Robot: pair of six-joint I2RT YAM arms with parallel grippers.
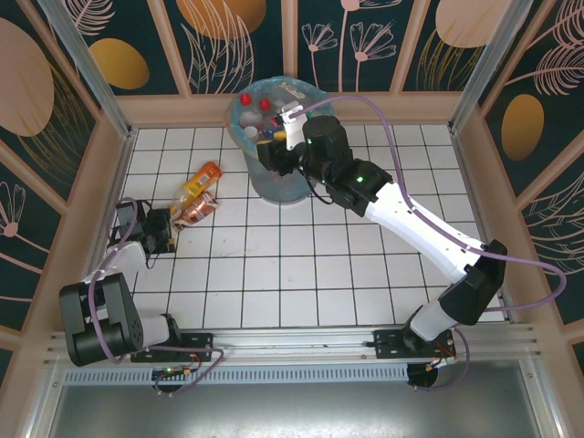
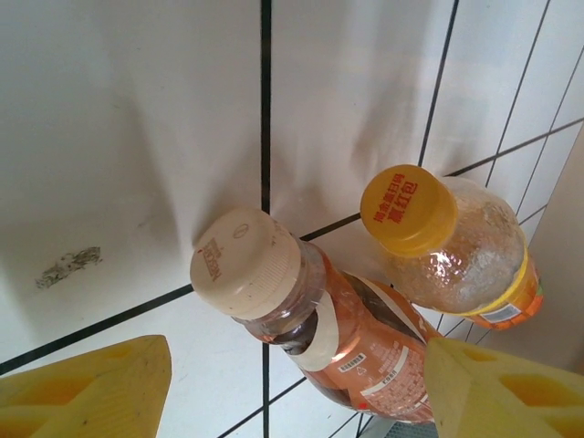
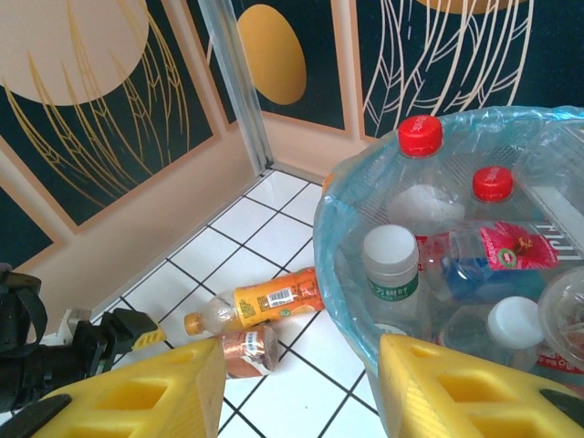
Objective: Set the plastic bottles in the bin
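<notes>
Low at the left of the white-tiled tabletop point(image 1: 301, 265), the left gripper point(image 1: 167, 226) is seen with its jaws held apart, nothing clamped between them. Just beside it, 2 plastic bottles are laid side by side: a beige-capped bottle point(image 2: 310, 319) with a brown label and an orange-capped bottle point(image 2: 456, 246). Farther back, the right gripper point(image 1: 271, 151) is held over the near rim of the bin point(image 1: 274, 190), its jaws likewise apart and empty. Several bottles, among them a red-capped bottle point(image 3: 418, 135), are seen inside the blue-lined bin.
</notes>
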